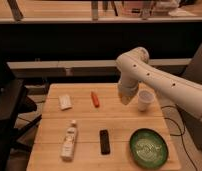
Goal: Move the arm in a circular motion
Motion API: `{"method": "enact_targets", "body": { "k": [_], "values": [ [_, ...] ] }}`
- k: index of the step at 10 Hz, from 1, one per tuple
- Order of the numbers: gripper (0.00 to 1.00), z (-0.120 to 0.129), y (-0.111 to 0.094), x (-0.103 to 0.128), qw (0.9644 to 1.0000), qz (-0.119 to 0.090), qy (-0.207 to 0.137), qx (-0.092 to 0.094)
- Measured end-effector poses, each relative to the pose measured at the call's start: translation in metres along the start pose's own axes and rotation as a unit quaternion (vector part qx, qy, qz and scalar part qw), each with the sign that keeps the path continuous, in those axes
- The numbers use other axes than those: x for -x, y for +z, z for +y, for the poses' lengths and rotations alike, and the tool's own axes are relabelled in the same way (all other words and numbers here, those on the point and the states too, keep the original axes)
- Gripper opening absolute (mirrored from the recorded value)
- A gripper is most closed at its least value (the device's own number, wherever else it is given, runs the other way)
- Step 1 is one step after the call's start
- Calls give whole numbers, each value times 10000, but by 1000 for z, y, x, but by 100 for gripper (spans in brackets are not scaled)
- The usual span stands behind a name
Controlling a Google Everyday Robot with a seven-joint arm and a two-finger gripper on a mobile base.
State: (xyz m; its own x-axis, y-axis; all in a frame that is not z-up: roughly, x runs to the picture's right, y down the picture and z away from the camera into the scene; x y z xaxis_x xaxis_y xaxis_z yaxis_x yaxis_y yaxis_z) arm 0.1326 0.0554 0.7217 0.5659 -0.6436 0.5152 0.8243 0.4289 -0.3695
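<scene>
The cream-white arm point(159, 82) reaches in from the right over the wooden table point(84, 125). Its bent elbow point(135, 57) is raised above the table's back right, and the last segment hangs down from it. The gripper point(125, 98) is at the lower end of that segment, well above the table top, between the orange-red object point(95, 99) and the small white cup point(145, 100). It holds nothing that I can see.
A white packet point(65, 102) lies at the back left. A white bottle point(69, 141) lies at the front left, with a black remote-like bar point(104, 141) beside it. A green bowl point(149, 147) stands at the front right. A dark chair point(9, 115) stands left of the table.
</scene>
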Motion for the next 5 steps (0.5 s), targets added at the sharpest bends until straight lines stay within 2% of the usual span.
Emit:
{"method": "enact_targets", "body": {
  "k": [2,5],
  "values": [
    [3,-5,0,5,10000,-1,-63,2],
    [3,1,2,6,10000,-27,-36,6]
  ]
}}
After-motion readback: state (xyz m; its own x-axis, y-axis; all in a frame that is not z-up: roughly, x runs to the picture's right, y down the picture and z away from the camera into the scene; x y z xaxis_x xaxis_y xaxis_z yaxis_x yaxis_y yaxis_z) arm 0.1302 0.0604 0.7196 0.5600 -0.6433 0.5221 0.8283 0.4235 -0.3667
